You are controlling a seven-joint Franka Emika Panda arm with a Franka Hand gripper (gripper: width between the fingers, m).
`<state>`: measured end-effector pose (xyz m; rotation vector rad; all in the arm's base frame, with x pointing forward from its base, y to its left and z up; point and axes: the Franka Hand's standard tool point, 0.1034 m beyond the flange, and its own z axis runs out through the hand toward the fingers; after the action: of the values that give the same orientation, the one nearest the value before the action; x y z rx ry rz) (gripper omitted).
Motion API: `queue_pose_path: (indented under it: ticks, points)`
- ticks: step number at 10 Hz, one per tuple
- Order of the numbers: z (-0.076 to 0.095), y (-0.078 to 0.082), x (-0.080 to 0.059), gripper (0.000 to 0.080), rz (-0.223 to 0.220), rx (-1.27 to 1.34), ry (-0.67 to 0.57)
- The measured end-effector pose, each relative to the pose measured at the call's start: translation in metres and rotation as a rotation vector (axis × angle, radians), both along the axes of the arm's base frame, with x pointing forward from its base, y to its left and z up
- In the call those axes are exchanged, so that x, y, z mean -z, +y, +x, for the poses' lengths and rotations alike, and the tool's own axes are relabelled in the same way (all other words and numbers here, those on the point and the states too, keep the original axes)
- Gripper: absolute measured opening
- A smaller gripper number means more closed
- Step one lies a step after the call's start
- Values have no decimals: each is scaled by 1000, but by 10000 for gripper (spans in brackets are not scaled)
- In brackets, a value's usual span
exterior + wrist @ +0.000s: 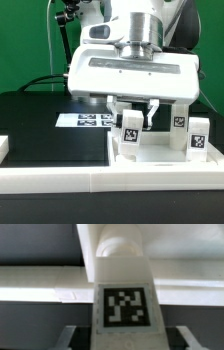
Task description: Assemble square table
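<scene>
Apparently, a tagged leg block [124, 291] is clamped in the half-closed tool [136, 112], just above the square table slab [150, 152]; seating it into a recessed hole is judged next, alignment needed.

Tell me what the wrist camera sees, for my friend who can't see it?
A white table leg with a black-and-white tag stands between the gripper fingers, filling the middle. Behind it lies the white tabletop.

White leg block [124, 286] — black-and-white tag — in gripper.
</scene>
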<state>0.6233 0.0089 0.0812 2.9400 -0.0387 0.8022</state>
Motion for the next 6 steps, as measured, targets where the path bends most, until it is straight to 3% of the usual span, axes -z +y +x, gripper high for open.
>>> queue_pose_path:
  ticks: [6]
  points:
    - [5, -1, 0, 290, -24, -11, -91]
